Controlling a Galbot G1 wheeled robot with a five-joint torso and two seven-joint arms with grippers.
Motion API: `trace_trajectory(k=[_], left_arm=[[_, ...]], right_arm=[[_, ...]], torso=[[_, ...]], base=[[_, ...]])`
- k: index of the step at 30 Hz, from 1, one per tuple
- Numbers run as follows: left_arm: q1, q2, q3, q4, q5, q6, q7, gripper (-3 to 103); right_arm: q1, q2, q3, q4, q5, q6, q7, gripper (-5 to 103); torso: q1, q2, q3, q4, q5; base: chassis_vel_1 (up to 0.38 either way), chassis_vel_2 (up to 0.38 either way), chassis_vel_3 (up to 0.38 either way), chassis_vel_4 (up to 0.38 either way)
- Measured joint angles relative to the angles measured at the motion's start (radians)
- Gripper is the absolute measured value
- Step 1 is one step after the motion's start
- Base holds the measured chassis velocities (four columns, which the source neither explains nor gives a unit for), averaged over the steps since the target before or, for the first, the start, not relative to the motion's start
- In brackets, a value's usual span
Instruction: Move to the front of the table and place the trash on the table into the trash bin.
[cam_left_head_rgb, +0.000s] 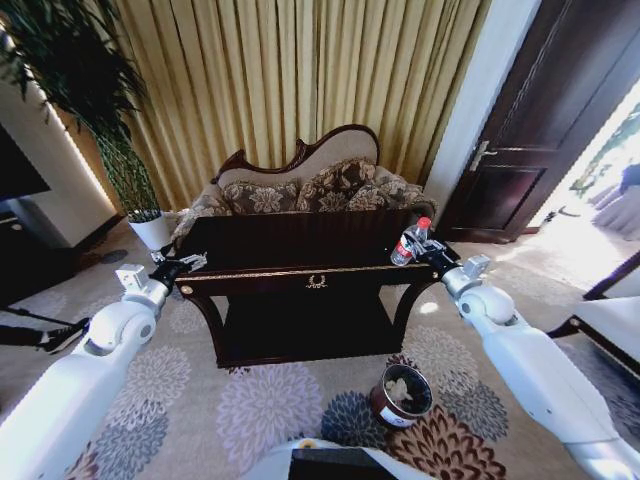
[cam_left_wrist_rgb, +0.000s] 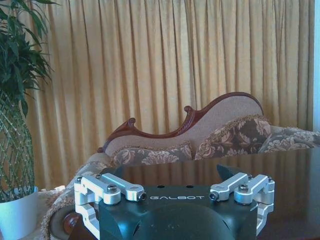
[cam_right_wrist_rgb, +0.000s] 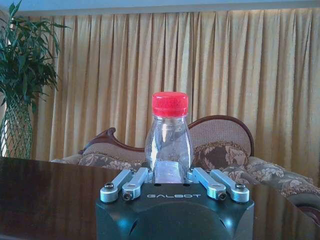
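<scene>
Both arms reach forward.
White left arm's black gripper (cam_left_head_rgb: 178, 266) at ten o'clock; right gripper (cam_left_head_rgb: 425, 252) at two, clamped.

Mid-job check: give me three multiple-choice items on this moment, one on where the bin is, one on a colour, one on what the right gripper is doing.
1. Where is the trash bin?
A. On the table top
B. On the carpet in front of the table, toward the robot's right
C. On the sofa

2. What colour is the bottle cap?
A. Red
B. Blue
C. White

3. What is the state of the right gripper?
A. Open above the bin
B. Shut on nothing, parked by the door
C. Shut on the bottle at the table's right end

Answers:
1 B: the head view shows the bin standing on the patterned carpet before the table.
2 A: the right wrist view shows a red cap on clear plastic.
3 C: its fingers close around the bottle's middle; the left gripper sits at the table's left end.
</scene>
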Motion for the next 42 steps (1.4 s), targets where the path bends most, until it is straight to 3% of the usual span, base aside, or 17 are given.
trace_trajectory(k=[42], left_arm=[[0.001, -0.008, 0.005, 0.013, 0.005, -0.009, 0.005, 100]], right_arm=[[-0.046, 0.040, 0.022, 0.000, -0.014, 0.015, 0.000, 25]], torso=[[0.000, 0.000, 0.000, 0.0000, 0.0000]], base=[[0.075, -0.077, -0.077, 0.079]])
